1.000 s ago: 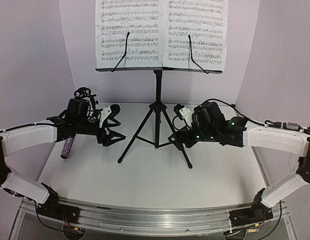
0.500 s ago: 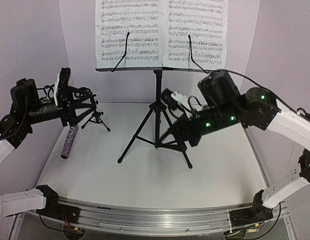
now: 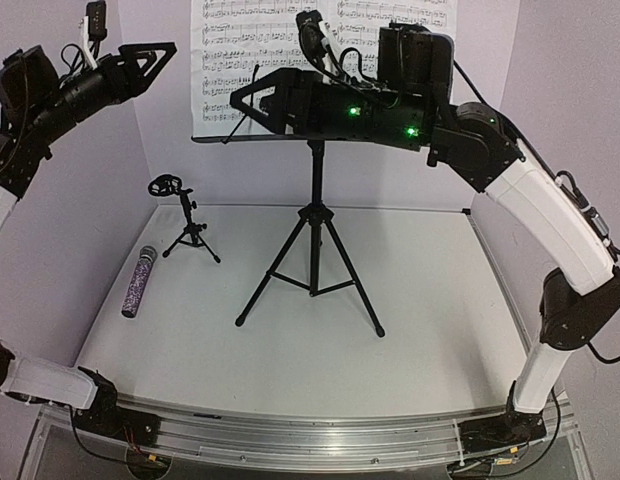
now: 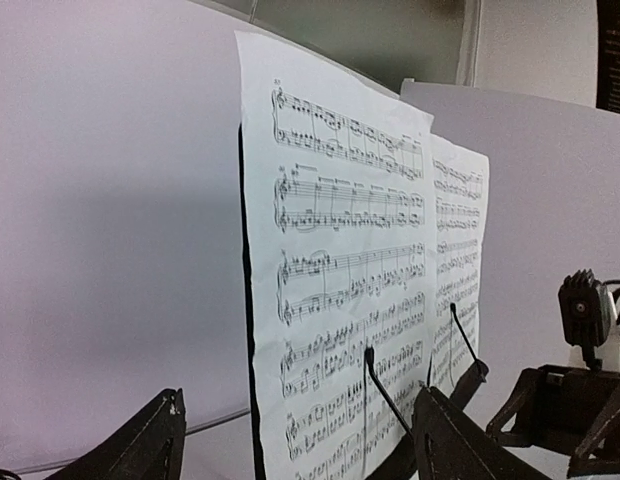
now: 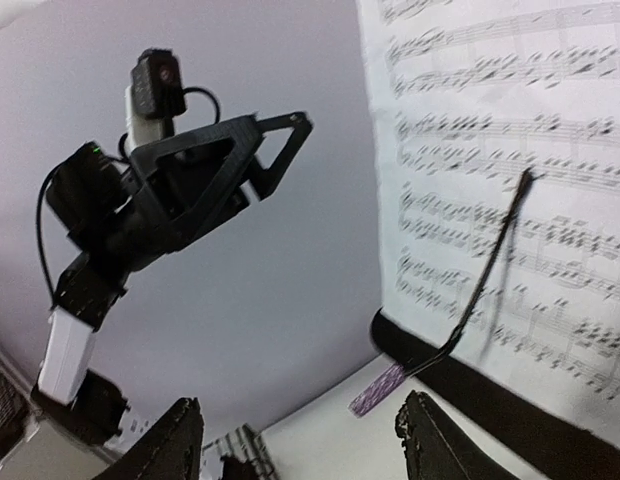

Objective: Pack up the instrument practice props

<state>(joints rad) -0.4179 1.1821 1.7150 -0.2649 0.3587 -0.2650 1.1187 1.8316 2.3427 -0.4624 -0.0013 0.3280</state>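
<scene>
The white sheet-music pages stand on the desk of the tall black music stand, held by two wire retainers. My right gripper is open and empty, raised in front of the left page's lower part and pointing left. My left gripper is open and empty, high at the far left, pointing toward the pages. The left wrist view shows both pages ahead of my left gripper. The right wrist view shows the page and my right gripper. The glittery microphone lies on the table beside the small mic stand.
Pale walls close in the table at the back and both sides. The music stand's tripod legs spread over the table's middle. The right forearm crosses in front of the right page. The left gripper faces the right wrist camera.
Both arms have risen to the level of the sheet music. The left gripper has drawn away from the small mic stand. The microphone has not moved.
</scene>
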